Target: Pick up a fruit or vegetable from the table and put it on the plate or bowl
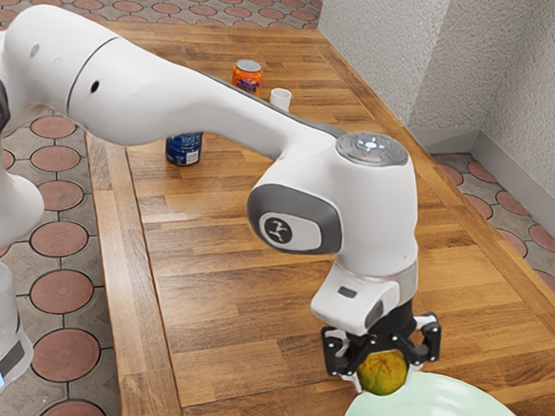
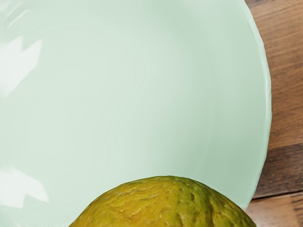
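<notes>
Closest to your wrist cam, just under the hand, is a yellow-green fruit (image 2: 163, 203) w/ bumpy, citrus-like peel. Beneath it spreads a pale mint-green bowl (image 2: 118, 94), smooth and glossy, w/ bright reflections on its inside. The fruit hangs over the bowl's inner slope near the rim; you can't tell from this cam whether it touches. Beyond the bowl's rim runs a strip of wood-plank table (image 2: 284, 56). In the exterior view, your black gripper (image 1: 383, 360) sits at approx 5 o'clock in the frame, pointing straight down. Its two fingers (image 1: 428, 338) press the fruit from opposite sides, so it's clamped on the fruit. The fruit is off the tabletop, over the bowl's rim on the bowl's 10 o'clock side. The bowl lies at approx 5 o'clock from the gripper, cut off by the frame edge. The white arm (image 1: 203, 99) enters from approx 10 o'clock and bends down at the wrist. Well apart from the gripper, toward 11 o'clock, three small items stand on the table. A blue can (image 1: 185, 148) is upright, w/ an orange-topped can (image 1: 247, 77) at its 1 o'clock. A small white cup (image 1: 280, 98) is just beside the orange-topped can, at its 4 o'clock. Round reddish floor tiles (image 1: 59, 290) lie at the table's 9 o'clock side, and a grey textured wall (image 1: 418, 36) stands at approx 1 o'clock.
</notes>
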Controlling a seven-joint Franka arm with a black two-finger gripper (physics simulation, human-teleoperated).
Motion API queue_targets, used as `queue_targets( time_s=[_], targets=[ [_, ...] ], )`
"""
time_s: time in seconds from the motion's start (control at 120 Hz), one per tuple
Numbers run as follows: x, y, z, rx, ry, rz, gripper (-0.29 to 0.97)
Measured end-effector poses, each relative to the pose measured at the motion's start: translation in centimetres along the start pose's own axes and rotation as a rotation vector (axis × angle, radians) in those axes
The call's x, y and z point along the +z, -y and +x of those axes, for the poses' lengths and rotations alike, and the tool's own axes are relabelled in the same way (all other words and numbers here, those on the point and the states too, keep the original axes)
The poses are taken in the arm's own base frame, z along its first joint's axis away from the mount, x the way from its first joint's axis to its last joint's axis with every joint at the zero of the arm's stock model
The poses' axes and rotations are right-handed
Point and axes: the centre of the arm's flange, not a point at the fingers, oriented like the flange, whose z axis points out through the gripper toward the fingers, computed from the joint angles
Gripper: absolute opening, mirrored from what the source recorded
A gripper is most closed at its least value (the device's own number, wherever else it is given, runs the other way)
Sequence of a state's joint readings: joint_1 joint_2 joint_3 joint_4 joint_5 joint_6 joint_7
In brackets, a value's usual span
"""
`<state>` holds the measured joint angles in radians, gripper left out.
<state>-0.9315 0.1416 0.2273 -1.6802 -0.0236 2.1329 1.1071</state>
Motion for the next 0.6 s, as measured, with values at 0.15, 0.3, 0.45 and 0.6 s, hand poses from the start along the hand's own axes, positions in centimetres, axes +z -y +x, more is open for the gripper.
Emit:
queue_targets(
  time_s=[0.15, 0.3, 0.45, 0.6],
  targets=[
    [0.2, 0.3, 0.1, -0.003, -0.003, 0.010, 0.34],
    [0.1, 0.5, 0.1, -0.006, -0.005, 0.014, 0.34],
    [0.5, 0.9, -0.5, -0.020, 0.002, 0.015, 0.35],
    [1.2, 1.1, -0.8, -0.026, 0.008, 0.013, 0.34]
  ],
)
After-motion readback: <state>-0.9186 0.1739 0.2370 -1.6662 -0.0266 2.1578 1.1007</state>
